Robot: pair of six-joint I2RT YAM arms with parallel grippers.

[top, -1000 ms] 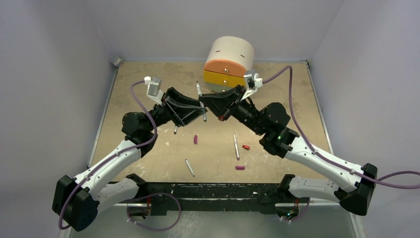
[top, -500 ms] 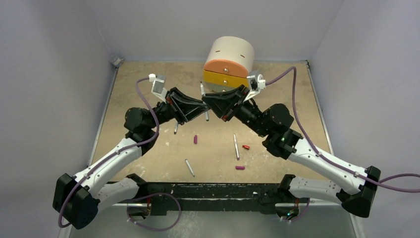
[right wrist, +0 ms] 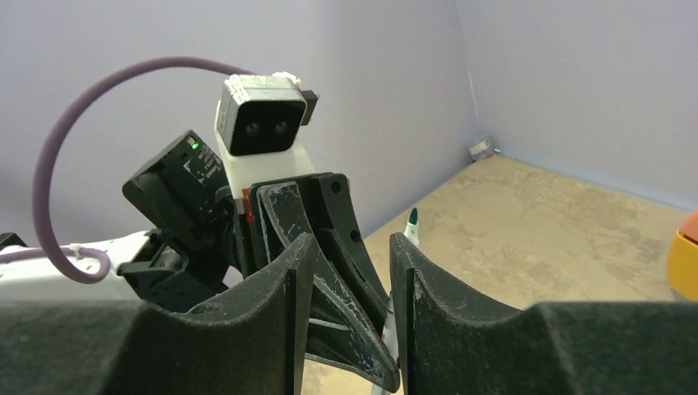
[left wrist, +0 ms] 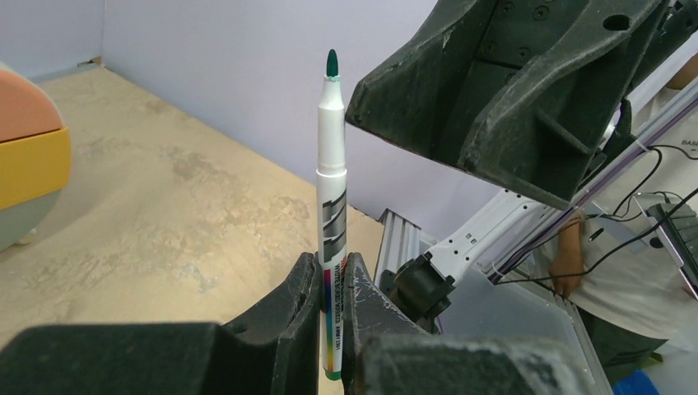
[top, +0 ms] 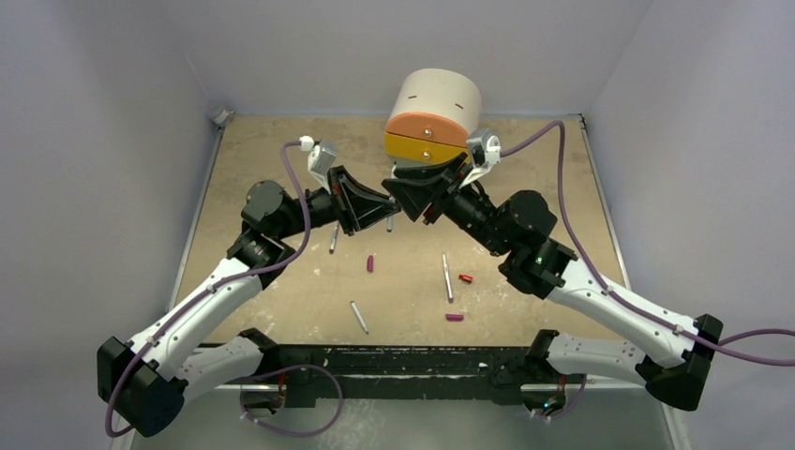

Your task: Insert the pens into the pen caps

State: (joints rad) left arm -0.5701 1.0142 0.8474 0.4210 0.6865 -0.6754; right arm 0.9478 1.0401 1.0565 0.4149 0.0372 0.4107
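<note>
While the left tool (left wrist: 332, 267) was clenched on a green-tipped pen (left wrist: 332, 164), held upright, the right tool (right wrist: 352, 247) was seen released, its jaws parted on nothing, just beside the pen's tip. Three other pens (top: 356, 317) (top: 447, 277) (top: 333, 237), a red cap (top: 466, 278) and two magenta caps (top: 370, 263) (top: 454, 317) were scattered on the worktop (top: 272, 159) nearer the bases. A drawer unit (top: 433, 117) was set behind the tools.

Pens, four: far-left pen (top: 333, 238), near pen (top: 358, 317), right pen (top: 447, 277), all lying flat, and upright pen (left wrist: 332, 206)

Pen caps in view, three: left magenta cap (top: 370, 263), near magenta cap (top: 455, 317), red cap (top: 466, 278)

Drawer unit (top: 436, 94), one, far centre, with three drawer fronts: orange front (top: 427, 127), yellow front (top: 422, 148), grey-green front

Robot arms, two: left arm (top: 202, 300), right arm (top: 609, 305)

Wrist cameras, two: left camera (top: 322, 155), right camera (top: 483, 148)
</note>
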